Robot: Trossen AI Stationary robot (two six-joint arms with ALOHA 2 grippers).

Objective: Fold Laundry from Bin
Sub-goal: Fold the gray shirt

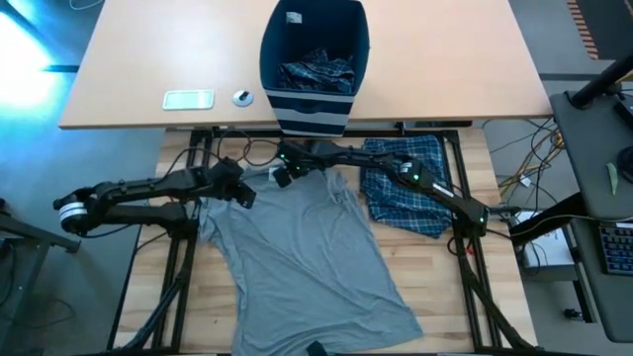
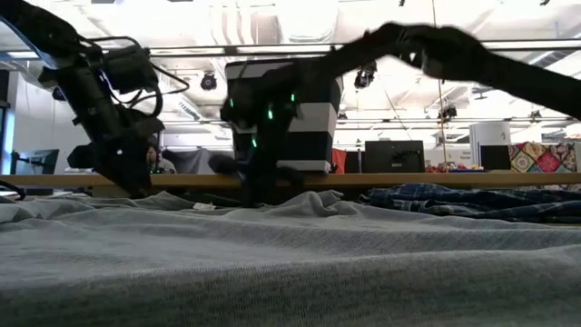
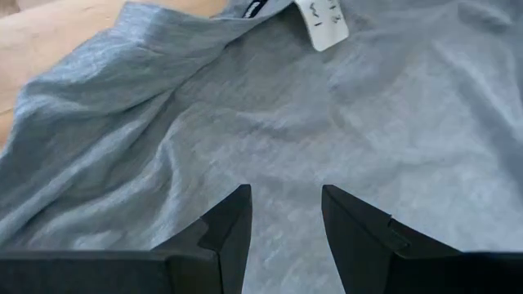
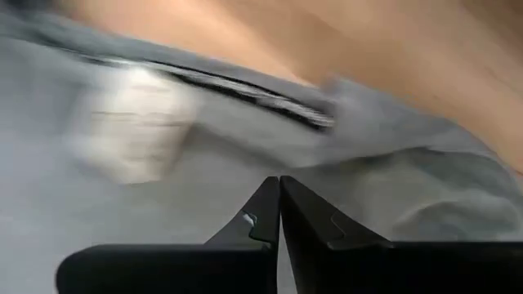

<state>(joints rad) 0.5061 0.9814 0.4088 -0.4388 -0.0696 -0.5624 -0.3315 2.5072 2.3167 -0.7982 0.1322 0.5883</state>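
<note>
A grey T-shirt (image 1: 297,247) lies spread on the wooden table, its collar (image 4: 245,90) and white label (image 3: 323,24) toward the far edge. My left gripper (image 1: 242,193) stands open just over the shirt's far left part (image 3: 245,122). My right gripper (image 1: 285,176) is shut and points down at the collar area, next to the label (image 4: 131,135). The navy striped bin (image 1: 315,59) stands on the far desk with plaid laundry (image 1: 316,71) inside. A plaid garment (image 1: 401,183) lies crumpled to the right of the shirt. My right gripper's shut fingertips (image 4: 278,192) are down at the grey T-shirt just inside its collar, slanting from the right and above. No cloth shows between them, and I cannot tell whether they touch the shirt.
A pale flat device (image 1: 188,99) and a small round thing (image 1: 242,97) lie on the far desk left of the bin. A small black piece (image 1: 315,348) shows at the shirt's near hem. Bare wood lies left (image 1: 183,267) of the shirt.
</note>
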